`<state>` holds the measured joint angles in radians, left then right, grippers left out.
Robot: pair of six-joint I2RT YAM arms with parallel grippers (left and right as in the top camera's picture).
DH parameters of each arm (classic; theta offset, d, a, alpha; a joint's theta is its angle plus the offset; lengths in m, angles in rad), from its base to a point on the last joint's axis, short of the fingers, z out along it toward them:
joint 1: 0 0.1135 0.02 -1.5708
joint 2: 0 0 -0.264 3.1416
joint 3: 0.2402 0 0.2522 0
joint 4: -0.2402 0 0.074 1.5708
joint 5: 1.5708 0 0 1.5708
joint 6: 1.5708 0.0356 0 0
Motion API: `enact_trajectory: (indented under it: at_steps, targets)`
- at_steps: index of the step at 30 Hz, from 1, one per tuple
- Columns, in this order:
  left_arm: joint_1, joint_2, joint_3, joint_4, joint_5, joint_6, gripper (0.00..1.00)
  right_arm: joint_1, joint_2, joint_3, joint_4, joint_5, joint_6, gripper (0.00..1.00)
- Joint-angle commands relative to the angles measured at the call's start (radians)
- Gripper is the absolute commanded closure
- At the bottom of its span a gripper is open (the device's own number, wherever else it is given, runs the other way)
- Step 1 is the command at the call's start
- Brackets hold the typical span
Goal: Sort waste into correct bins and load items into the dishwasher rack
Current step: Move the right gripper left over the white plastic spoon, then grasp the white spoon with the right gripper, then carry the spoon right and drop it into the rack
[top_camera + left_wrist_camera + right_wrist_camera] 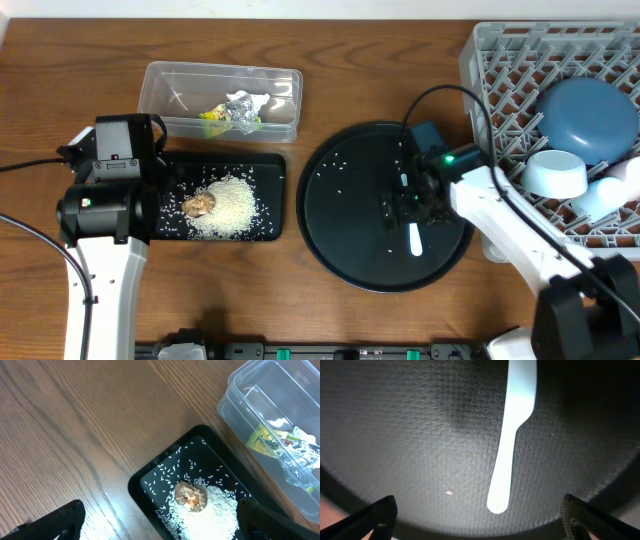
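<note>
Loose white rice [232, 208] with a small brown lump [200, 205] lies in the shallow black rectangular tray [268, 168]. My left gripper [160, 527] hovers open over that tray's near end, one finger above the wood and one above the rice [210, 507]. The clear tub [165, 85] behind it holds a yellow-green wrapper [267, 442] and crumpled foil [300, 460]. A white knife [512, 455] lies on the round black tray [340, 230]. My right gripper [482, 520] stands open just above it, straddling the knife's handle end. The grey rack [500, 70] holds a dark-blue plate [588, 118] and a white cup [555, 172].
Scattered rice grains [335, 170] dot the round tray. A light-coloured cup [605, 192] sits by the white cup in the rack. Bare wooden table [400, 60] shows between the tub and the rack and along the front edge.
</note>
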<state>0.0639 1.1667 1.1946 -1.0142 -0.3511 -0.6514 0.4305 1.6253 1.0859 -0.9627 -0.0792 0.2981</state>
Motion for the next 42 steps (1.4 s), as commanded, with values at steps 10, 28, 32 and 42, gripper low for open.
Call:
enact_trajectory:
  at_steps: [10,28,32,42]
  targets:
    - [0.003,-0.005,0.006,-0.003,-0.024,-0.005,0.02,-0.058,0.19,-0.011,0.082,0.019,0.027,0.14]
    - [0.003,-0.005,0.006,-0.003,-0.024,-0.005,0.02,-0.056,0.238,-0.011,0.109,0.027,0.023,0.61]
    - [0.003,-0.005,0.006,-0.003,-0.024,-0.005,0.02,-0.05,0.238,-0.011,0.103,0.031,0.023,0.59]
    - [0.003,-0.005,0.006,-0.003,-0.024,-0.005,0.02,-0.037,0.238,-0.005,0.069,0.031,0.045,0.9]
